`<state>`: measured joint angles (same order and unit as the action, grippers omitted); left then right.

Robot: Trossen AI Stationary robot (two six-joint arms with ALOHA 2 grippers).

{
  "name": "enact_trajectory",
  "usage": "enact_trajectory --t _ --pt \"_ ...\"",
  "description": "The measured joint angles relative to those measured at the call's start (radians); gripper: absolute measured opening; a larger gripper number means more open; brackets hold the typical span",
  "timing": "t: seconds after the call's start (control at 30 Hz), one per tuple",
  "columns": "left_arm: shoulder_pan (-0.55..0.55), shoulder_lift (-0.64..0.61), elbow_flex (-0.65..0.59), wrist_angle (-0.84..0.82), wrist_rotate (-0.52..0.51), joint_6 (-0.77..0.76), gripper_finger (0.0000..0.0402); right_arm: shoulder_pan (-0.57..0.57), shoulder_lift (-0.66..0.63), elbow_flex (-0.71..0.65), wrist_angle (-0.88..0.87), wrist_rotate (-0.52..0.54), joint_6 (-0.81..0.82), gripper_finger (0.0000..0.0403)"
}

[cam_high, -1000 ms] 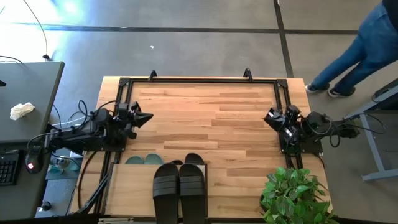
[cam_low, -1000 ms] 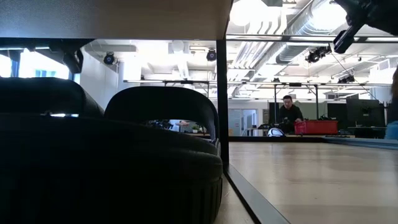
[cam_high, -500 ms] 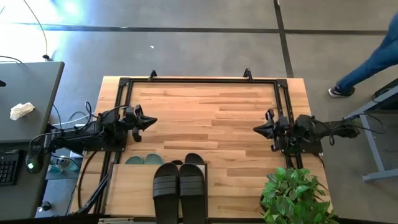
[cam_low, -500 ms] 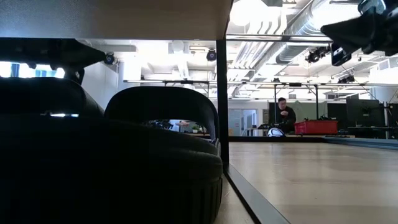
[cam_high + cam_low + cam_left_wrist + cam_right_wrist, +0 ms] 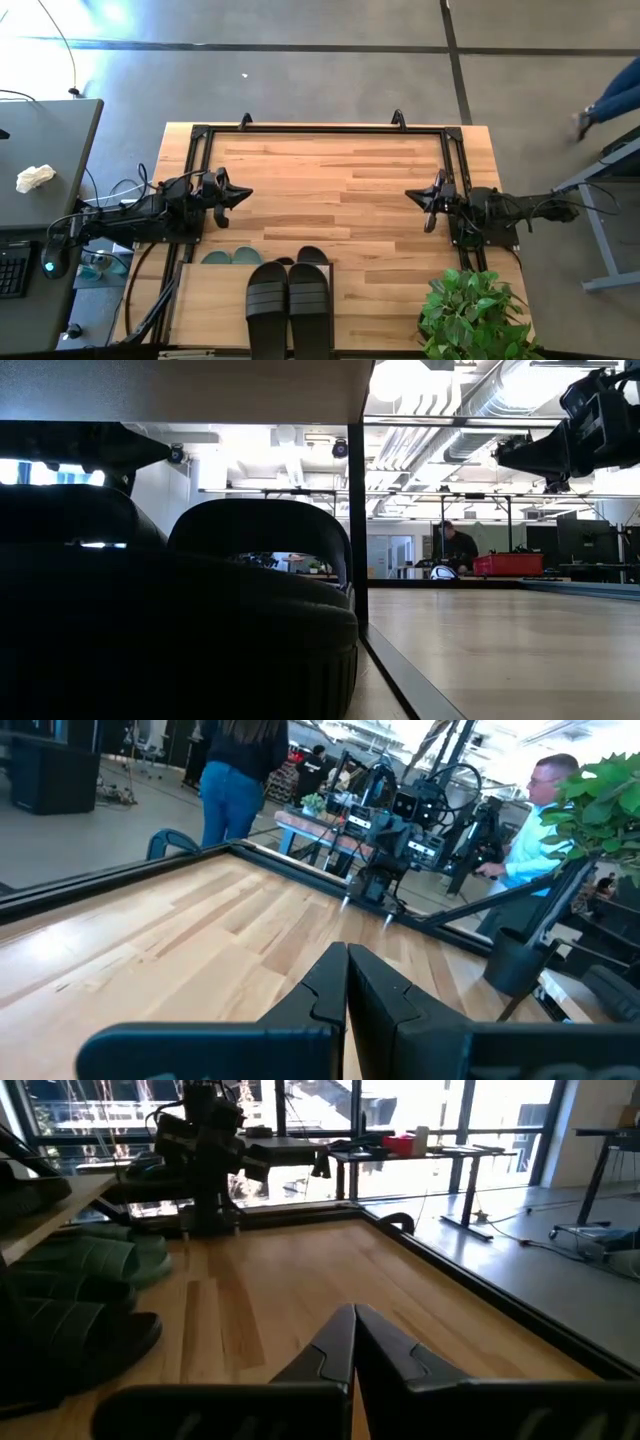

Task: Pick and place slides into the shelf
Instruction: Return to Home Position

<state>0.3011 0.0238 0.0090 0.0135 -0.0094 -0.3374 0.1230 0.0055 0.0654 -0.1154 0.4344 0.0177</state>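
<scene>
— L gripper [image 5: 240, 193] far left: fingers closed, empty. Middle: black slides [image 5: 290, 300] atop the shelf [image 5: 210, 300], green slides [image 5: 232, 257] under it.
— R gripper [image 5: 412, 197] far right, closed too. Looks like homing; next just needs both arms parked.

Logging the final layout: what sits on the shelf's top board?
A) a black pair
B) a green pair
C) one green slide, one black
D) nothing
A: the high view shows two black slides side by side on the shelf top, with green slides only peeking out beneath.
</scene>
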Motion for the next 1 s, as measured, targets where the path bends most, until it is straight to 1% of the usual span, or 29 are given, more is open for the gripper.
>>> enact_trajectory --t 0.23,1.0 --pt "0.0 0.0 0.0 0.0 0.002 0.0 0.0001 0.0 0.0 0.0 0.0 -0.024 0.003 0.0" --pt "0.0 0.0 0.001 0.0 0.002 -0.001 0.0001 0.0 0.0 0.0 -0.001 -0.025 0.007 0.0"
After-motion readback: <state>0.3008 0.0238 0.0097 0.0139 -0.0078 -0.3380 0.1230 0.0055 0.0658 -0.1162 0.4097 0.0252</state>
